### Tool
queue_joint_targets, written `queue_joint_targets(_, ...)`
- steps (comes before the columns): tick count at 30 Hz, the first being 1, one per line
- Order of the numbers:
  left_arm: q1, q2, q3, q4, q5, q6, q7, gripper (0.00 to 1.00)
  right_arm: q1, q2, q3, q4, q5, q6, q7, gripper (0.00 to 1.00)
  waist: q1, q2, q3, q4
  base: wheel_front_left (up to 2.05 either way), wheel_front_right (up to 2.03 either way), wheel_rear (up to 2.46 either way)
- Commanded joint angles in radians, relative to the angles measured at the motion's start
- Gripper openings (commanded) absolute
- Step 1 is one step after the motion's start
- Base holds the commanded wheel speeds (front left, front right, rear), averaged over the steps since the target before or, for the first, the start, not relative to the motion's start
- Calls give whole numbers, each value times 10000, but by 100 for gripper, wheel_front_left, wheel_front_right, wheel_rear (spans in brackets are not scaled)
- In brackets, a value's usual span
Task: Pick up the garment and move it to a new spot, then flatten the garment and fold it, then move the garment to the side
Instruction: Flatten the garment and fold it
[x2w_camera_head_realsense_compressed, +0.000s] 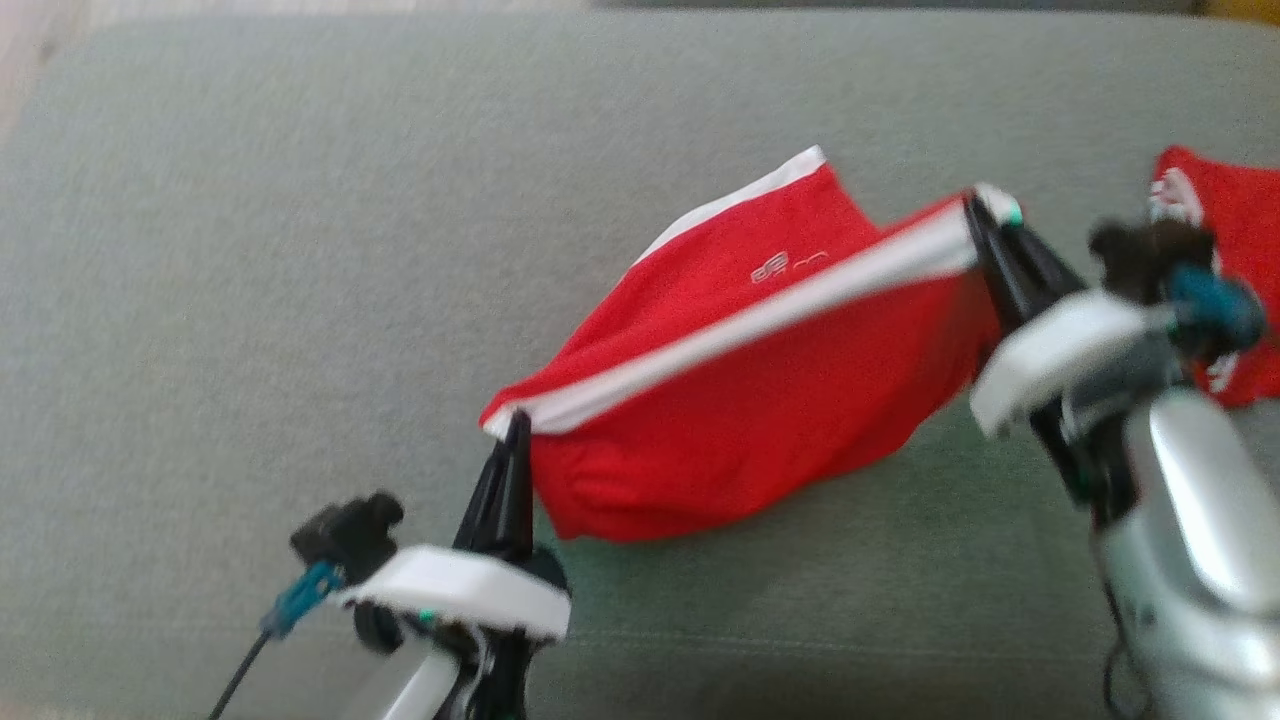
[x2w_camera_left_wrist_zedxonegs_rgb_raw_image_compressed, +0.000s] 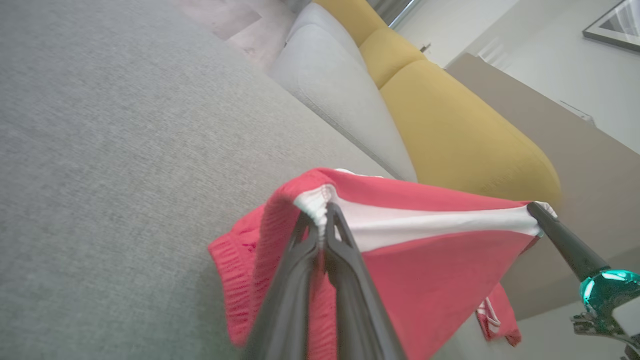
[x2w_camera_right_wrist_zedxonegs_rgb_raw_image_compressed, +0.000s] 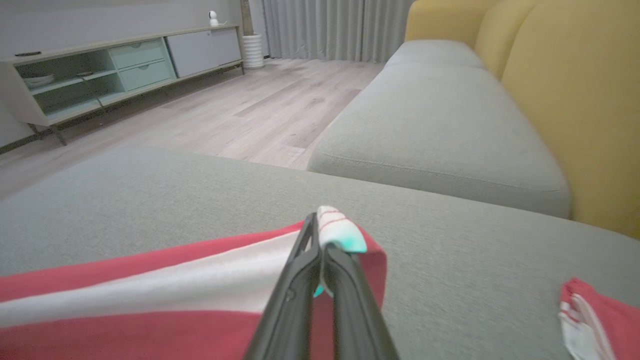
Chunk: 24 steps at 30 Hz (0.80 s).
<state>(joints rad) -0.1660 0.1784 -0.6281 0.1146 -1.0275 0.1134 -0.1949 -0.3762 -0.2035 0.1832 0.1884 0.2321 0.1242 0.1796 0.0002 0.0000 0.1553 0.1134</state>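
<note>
Holding red fabric garment (x2w_camera_head_realsense_compressed: 760, 430) taut by its white band (x2w_camera_head_realsense_compressed: 740, 325), low over grey-green sofa cushion (x2w_camera_head_realsense_compressed: 250, 250): left gripper (x2w_camera_head_realsense_compressed: 517, 425) clamped on one end, right gripper (x2w_camera_head_realsense_compressed: 975, 215) on other. Could slip free if pulled harder.

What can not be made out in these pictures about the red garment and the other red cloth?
White logo on the red garment: head view, motion blur makes it unreadable.
Red garment's lower part: left wrist view, behind the left end effector and cut by the bottom edge.
Second red cloth: head view, cut by the right edge, partly behind the right arm; its kind is unclear.
</note>
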Motion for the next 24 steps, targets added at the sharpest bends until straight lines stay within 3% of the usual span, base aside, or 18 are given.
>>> queue_joint_targets(1,-544,-104,420,37,-76,-47,-34,0,-703,-89,306,110,241,65,98,0,-2,0,518,486,0,0,0)
queue_joint_targets(10,-1892,-1117,410,1885,-813,-290,-44,0,-3643,-329,1429,3897,749,65,-8,0,-2,0,1059,1241,0,0,0)
queue_joint_targets(24,-3316,-1279,-1209,2727,-1900,-197,270,0,-5772,-287,2313,7955,1036,65,-672,0,-2,0,1116,1849,0,0,0)
